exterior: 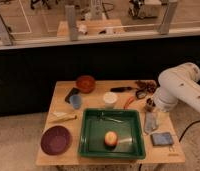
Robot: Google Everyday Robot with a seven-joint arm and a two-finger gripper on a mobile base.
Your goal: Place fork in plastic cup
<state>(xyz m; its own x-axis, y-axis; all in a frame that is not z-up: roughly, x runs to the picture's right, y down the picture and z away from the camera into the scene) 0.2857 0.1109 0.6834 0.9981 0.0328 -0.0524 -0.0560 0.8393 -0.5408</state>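
The silver fork (pixel 111 118) lies flat in the far part of the green tray (pixel 88 145), next to nothing else there. The light-blue plastic cup (pixel 76 101) stands upright on the wooden table, left of the tray's far corner, beside a black flat object (pixel 71 93). My gripper (pixel 150 105) hangs from the white arm (pixel 180 89) over the table's right side, right of the tray and well away from both the fork and the cup. It holds nothing that I can see.
An orange-yellow fruit (pixel 110 138) sits in the tray. Around it: white cup (pixel 110 99), brown bowl (pixel 85 83), purple plate (pixel 56 140), yellowish stick utensil (pixel 63 119), black-handled tool (pixel 121 89), orange tool (pixel 129 103), grey cloth (pixel 150 122), blue sponge (pixel 162 138).
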